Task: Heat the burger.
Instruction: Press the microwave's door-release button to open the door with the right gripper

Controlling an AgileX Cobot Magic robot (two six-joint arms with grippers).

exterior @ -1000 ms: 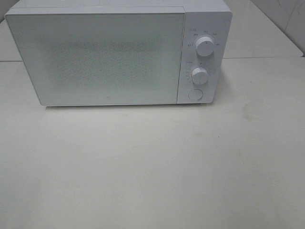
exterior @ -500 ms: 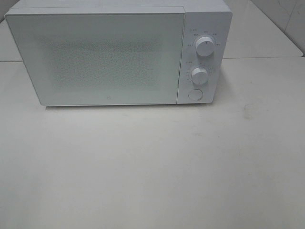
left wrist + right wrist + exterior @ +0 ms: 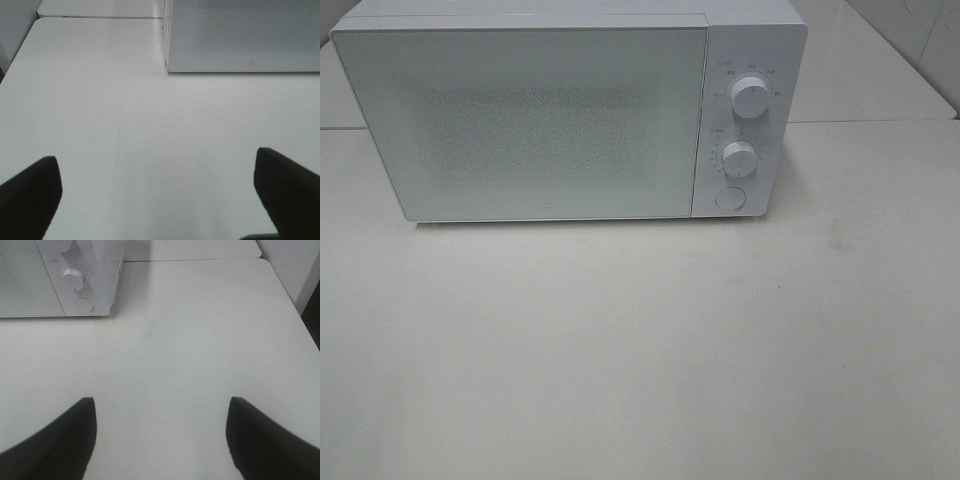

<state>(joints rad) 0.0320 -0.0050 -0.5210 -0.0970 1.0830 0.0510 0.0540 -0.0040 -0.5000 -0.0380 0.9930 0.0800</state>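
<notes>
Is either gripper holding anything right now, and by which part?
Nothing is held. The left gripper and the right gripper are both open above the table, with nothing between the jaws.

No change is discernible between the earlier pictures and now; the microwave (image 3: 550,120) (door closed) shows no displacement.
</notes>
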